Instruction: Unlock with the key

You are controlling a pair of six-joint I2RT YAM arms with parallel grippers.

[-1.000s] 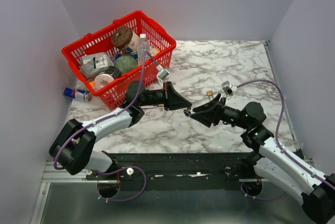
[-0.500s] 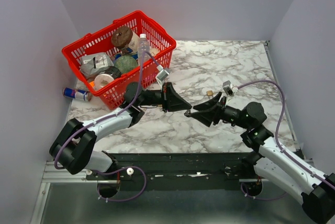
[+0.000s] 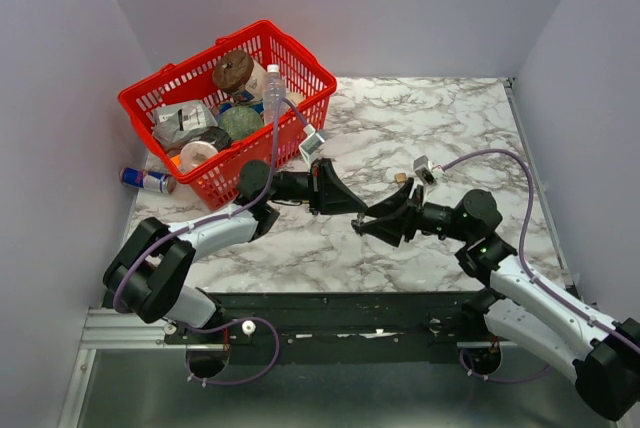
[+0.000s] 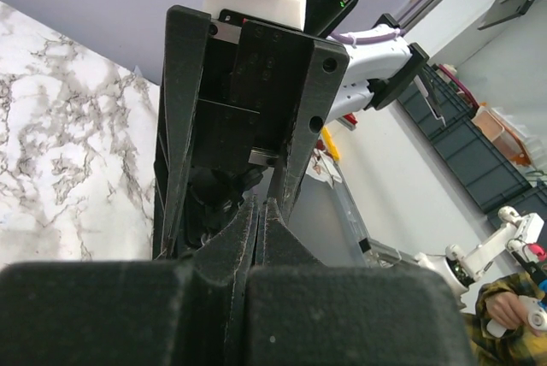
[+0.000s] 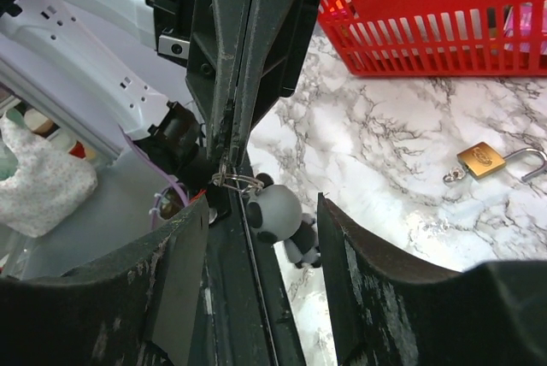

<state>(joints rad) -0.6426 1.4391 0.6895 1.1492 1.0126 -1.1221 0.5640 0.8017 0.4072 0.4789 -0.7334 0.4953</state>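
My left gripper (image 3: 357, 210) is held above the marble table, shut, its tips (image 4: 259, 203) pressed together. In the right wrist view a small wire ring (image 5: 235, 180) hangs from those shut tips (image 5: 229, 156), with a grey-and-black panda charm (image 5: 275, 212) dangling below it. The key sits pinched at the tips and is almost wholly hidden by the fingers. My right gripper (image 3: 363, 224) meets the left one tip to tip. It stands open (image 5: 263, 203), with the panda charm hanging between its fingers. The brass padlock (image 5: 481, 161) lies on the table (image 3: 400, 178), apart from both grippers.
A red basket (image 3: 150, 98) filled with groceries stands at the back left. Beside it a can (image 3: 145, 180) lies near the left wall. Walls close in the table on the left, back and right.
My right gripper has hardly moved and is still at the left gripper's tips. The left gripper has stayed shut and has hardly moved.
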